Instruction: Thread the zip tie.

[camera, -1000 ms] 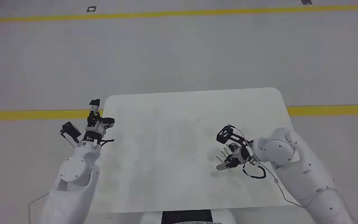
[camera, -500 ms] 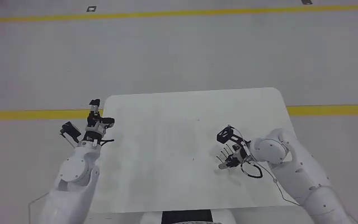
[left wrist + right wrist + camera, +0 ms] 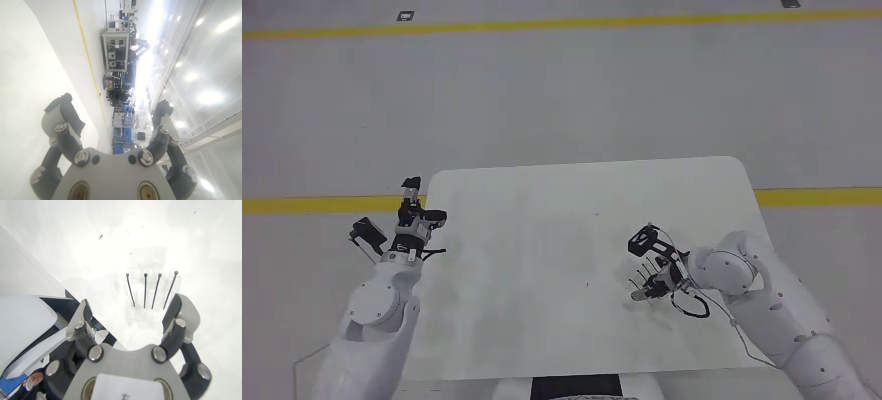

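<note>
A white table with rounded corners stands on a pale grey floor crossed by 2 yellow lines.

Toward 4 o'clock on the tabletop, 4 black zip ties stand nearly upright in a clear holder, heads up, side by side but not touching. A few dark specks lie on the table beyond them.

The right gripper hangs just short of the holder. Its jaws are spread wide with nothing between the ribbed pads, and the row of ties is framed in the gap.

The left gripper sits at the table's 9 o'clock edge, pointing toward 12 o'clock. It too is spread wide and empty.

Over the last second the right arm has drawn its elbow slightly toward 9 o'clock, while its gripper has barely shifted over the holder. The left arm has not moved at all.

I read that small adjustment as lining up on the row rather than a grasp. No tie has been lifted, so threading has not started. The next move will probably need the jaws to close on 1 thin strap without knocking its close neighbours. The left arm will have to come in from well away to take the other end.
</note>
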Available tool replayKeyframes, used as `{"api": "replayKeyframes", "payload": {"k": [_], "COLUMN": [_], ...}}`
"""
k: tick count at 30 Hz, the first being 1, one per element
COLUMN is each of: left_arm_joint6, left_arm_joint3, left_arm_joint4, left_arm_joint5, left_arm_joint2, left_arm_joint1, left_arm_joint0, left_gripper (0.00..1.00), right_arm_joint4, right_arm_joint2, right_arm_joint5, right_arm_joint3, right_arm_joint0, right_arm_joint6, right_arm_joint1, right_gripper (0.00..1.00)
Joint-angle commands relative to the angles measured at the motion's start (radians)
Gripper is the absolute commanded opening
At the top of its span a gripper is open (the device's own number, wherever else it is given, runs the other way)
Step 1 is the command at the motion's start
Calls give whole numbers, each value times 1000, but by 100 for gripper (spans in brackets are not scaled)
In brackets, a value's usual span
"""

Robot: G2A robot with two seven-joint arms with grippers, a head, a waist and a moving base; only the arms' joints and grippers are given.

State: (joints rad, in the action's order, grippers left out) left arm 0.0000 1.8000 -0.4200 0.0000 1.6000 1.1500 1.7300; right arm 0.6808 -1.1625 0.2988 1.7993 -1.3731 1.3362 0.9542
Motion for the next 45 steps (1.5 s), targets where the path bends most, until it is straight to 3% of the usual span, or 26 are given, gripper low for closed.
{"api": "replayKeyframes", "payload": {"k": [1,6,9,12,45], "left_arm_joint6": [0,0,0,0,0], "left_arm_joint3": [0,0,0,0,0], "left_arm_joint4": [0,0,0,0,0], "left_arm_joint5": [0,0,0,0,0], "left_arm_joint2": [0,0,0,0,0], "left_arm_joint1": [0,0,0,0,0], "left_arm_joint0": [0,0,0,0,0], "left_gripper": [100,100,100,100,100], "right_arm_joint4": [2,-1,-3,-4,78], "right_arm_joint2": [-6,-19,-21,-22,93], "right_arm_joint5": [14,41,41,41,3], "right_arm_joint3": [12,34,45,49,-49], "right_arm_joint0": [-8,-25,-30,-34,29], "right_arm_joint6": [4,27,33,29,-70], "right_arm_joint1": [-4,-14,-19,-25,-25], "right_gripper": [100,100,47,37,24]}}
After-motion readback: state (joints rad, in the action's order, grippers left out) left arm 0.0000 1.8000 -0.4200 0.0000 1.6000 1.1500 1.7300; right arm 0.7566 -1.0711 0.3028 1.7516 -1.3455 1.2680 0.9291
